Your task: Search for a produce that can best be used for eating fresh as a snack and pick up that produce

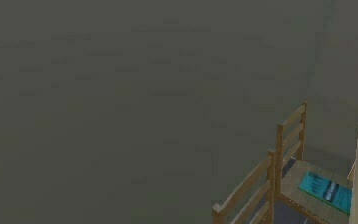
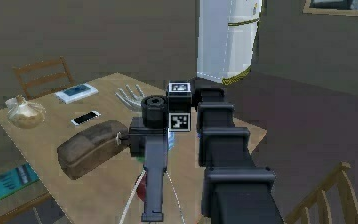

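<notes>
The gripper [image 2: 154, 178] shows against the table [image 2: 102, 82]. I cannot tell how its fingers stand or whether it holds anything. Just beside it lies a loaf [image 2: 87, 150], its long axis across the arm side view. Farther out are a phone [image 2: 87, 117] and a flask [image 2: 25, 113], contents unclear. Which thing is the produce, and how it points, I cannot tell. A fridge [image 2: 227, 40] stands beyond.

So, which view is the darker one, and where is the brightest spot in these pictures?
Forward view: the darker one, a dim grey wall with little contrast; the wooden chair at its lower right catches some light. Arm side view: the white fridge is the brightest spot, the wooden table is evenly lit, and the dark arm stands out against it.
</notes>
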